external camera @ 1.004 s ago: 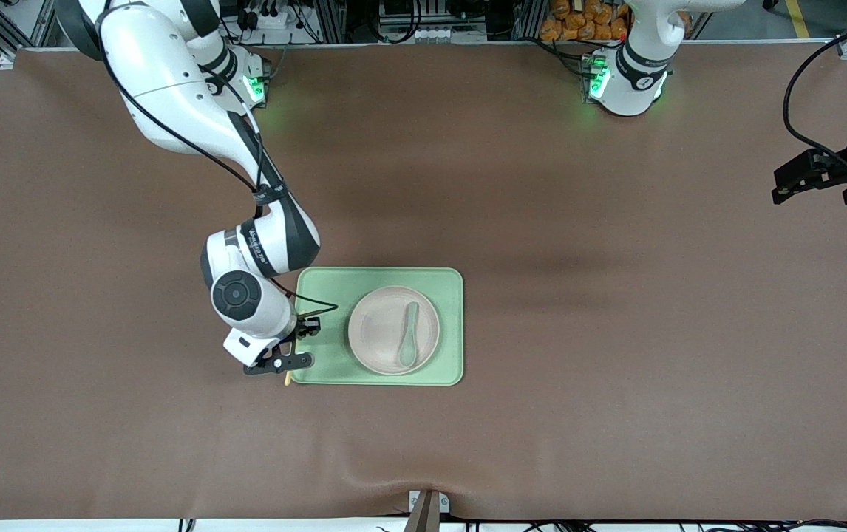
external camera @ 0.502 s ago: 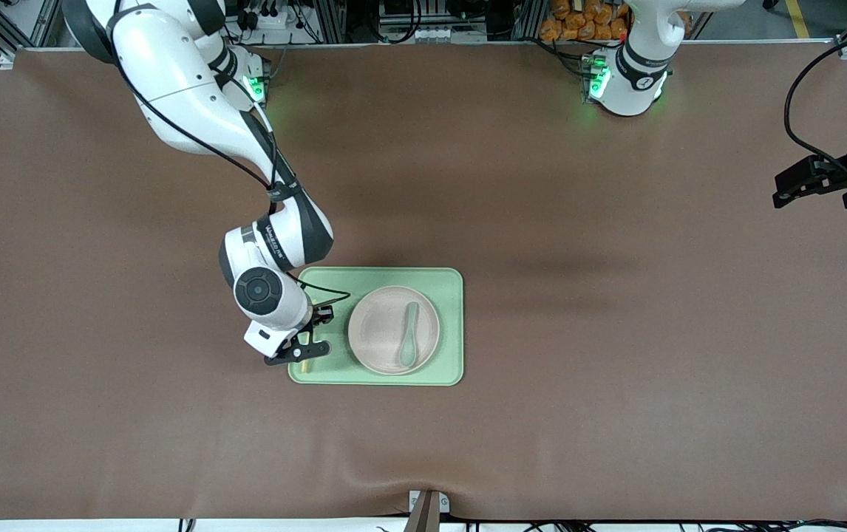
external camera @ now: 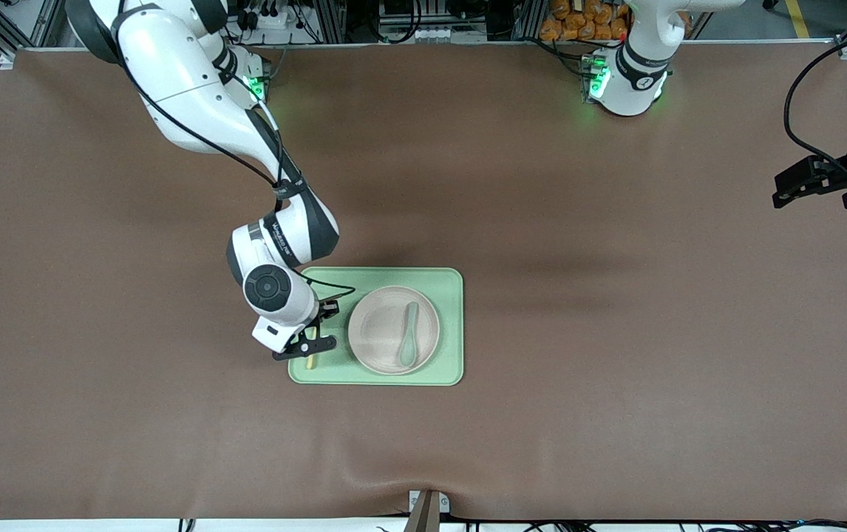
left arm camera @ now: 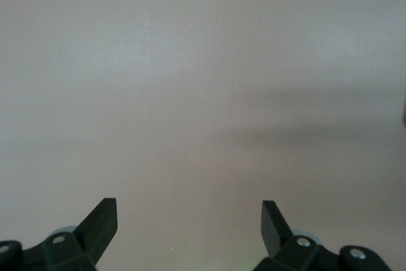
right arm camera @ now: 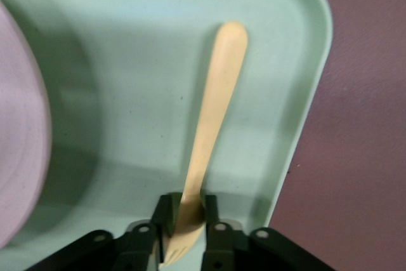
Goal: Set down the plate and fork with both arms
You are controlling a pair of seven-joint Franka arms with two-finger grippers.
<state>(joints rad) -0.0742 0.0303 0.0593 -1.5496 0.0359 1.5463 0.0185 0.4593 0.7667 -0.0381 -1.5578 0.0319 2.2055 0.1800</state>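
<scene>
Right wrist view, fork (right arm camera: 212, 118) tines visible between tool (right arm camera: 186, 215) fingers

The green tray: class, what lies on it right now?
On the tray sit the plate, a spoon on it, and beside it the fork between the right claw's fingers. The claw hides the fork near its tines.

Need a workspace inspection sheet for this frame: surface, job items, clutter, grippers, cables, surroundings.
Surface: brown table, slight ripple at the edge nearest the front camera.
Job's things: plate on green tray; fork over the tray beside the plate.
Clutter: spoon on the plate.
Grippers: right gripper over the tray, jaws around the fork near its tines; left gripper open, waiting over bare table.
Cables: black cable along right arm.
Surroundings: metal frame.
</scene>
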